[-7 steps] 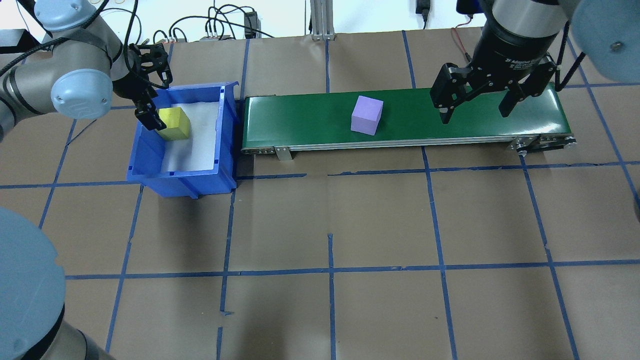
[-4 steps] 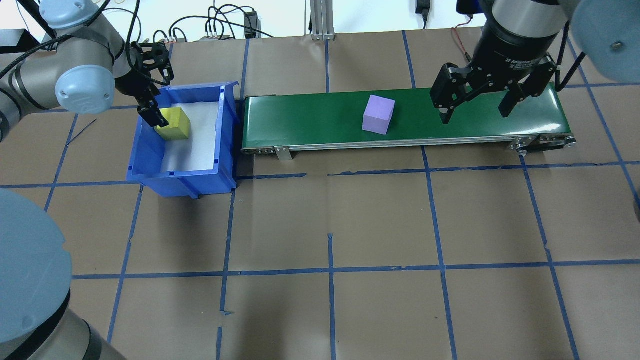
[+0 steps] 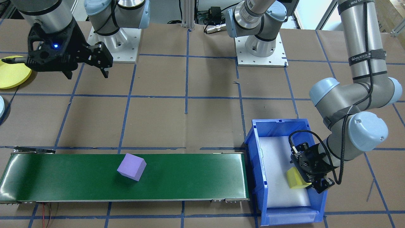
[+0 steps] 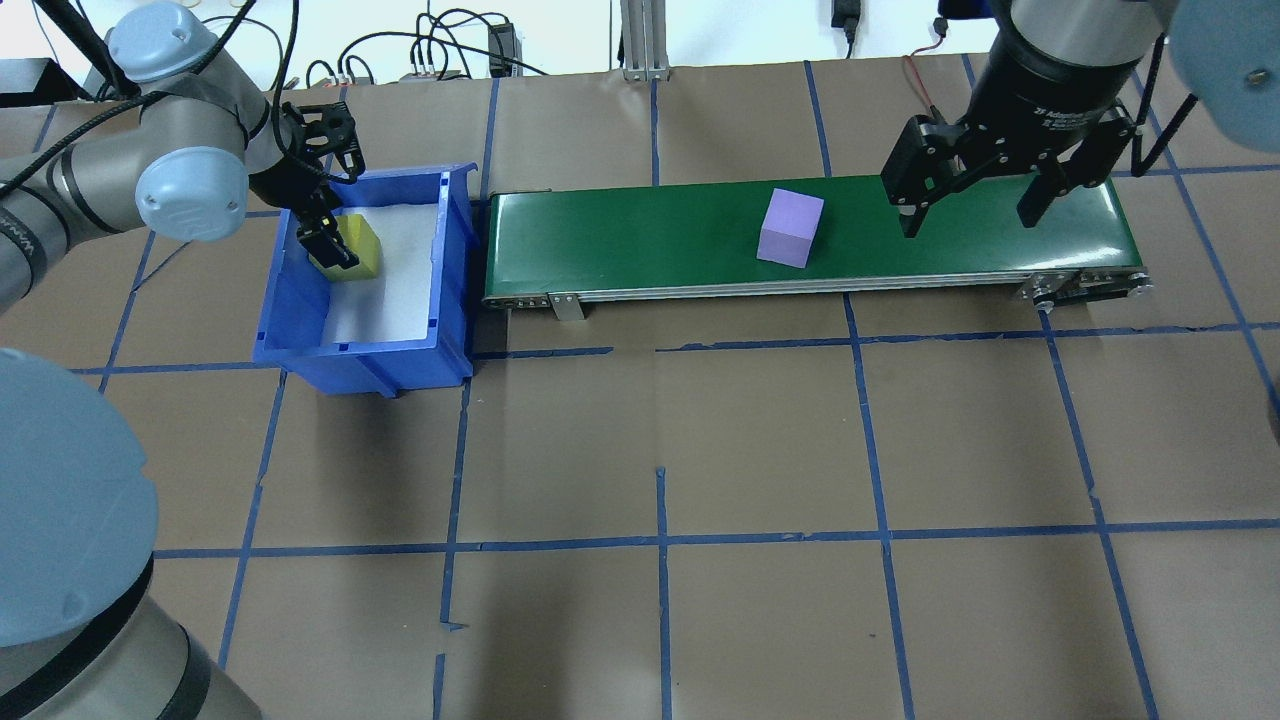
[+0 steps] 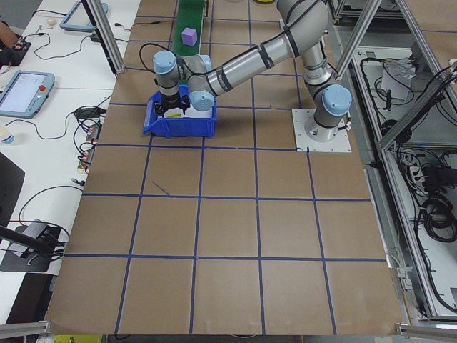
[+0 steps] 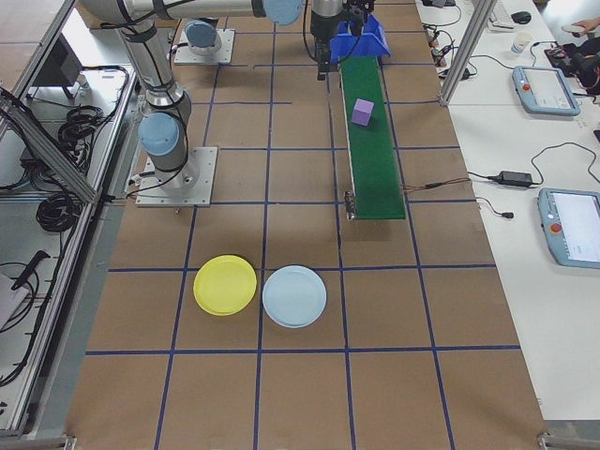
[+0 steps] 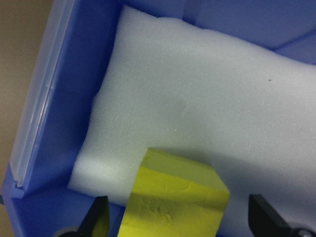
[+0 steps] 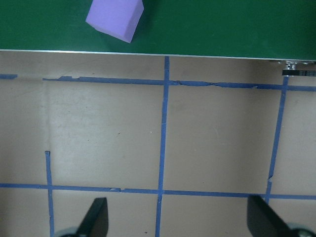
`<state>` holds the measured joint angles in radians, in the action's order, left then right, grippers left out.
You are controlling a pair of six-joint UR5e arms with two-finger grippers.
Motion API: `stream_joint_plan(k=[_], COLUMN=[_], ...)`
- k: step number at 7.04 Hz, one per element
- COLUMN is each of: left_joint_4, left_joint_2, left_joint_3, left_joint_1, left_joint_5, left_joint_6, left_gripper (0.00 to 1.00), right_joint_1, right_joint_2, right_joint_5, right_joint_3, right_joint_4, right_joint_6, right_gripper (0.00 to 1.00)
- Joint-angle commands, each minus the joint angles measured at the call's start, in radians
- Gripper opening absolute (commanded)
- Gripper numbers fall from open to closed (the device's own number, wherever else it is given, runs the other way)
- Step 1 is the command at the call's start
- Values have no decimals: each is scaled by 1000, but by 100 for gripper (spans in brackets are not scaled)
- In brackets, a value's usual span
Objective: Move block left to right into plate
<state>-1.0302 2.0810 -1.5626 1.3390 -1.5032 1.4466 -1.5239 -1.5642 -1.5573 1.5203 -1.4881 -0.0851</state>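
A purple block (image 4: 790, 228) lies on the green conveyor belt (image 4: 640, 235), near its middle; the right wrist view catches that block (image 8: 115, 19) at its top edge. My right gripper (image 4: 975, 205) hangs open above the table in front of the belt, to the right of the purple block, with nothing between its fingers. My left gripper (image 4: 332, 238) is down inside the blue bin (image 4: 360, 355), open, with a yellow block (image 7: 173, 202) between its fingers, which stand clear of it. The yellow plate (image 6: 225, 285) lies on the table far off to my right.
A light blue plate (image 6: 294, 296) lies beside the yellow one. White foam (image 7: 207, 94) lines the bin's floor. The bin stands against the belt's left end. Cables (image 4: 430, 50) run along the table's far edge.
The purple block has travelled to the right along the belt. My left gripper has sunk into the bin around the yellow block. My right gripper has shifted a little to the right.
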Motion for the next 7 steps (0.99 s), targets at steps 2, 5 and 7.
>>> stream_joint_plan(k=[2, 5, 7], left_joint_4=[82, 84, 8], left_joint_2=[10, 2, -134], left_joint_3=[-60, -66, -66], left_joint_1=[0, 0, 5], left_joint_5=[-2, -8, -6], left_joint_6=[-2, -62, -167], left_gripper=[99, 27, 26], right_joint_1=[189, 209, 208], right_joint_2=[144, 350, 395], right_joint_5=[64, 155, 232], right_joint_3=[-29, -37, -14], right_joint_4=[-120, -398, -454], right_joint_6=[-24, -15, 28], right_gripper=[100, 100, 100])
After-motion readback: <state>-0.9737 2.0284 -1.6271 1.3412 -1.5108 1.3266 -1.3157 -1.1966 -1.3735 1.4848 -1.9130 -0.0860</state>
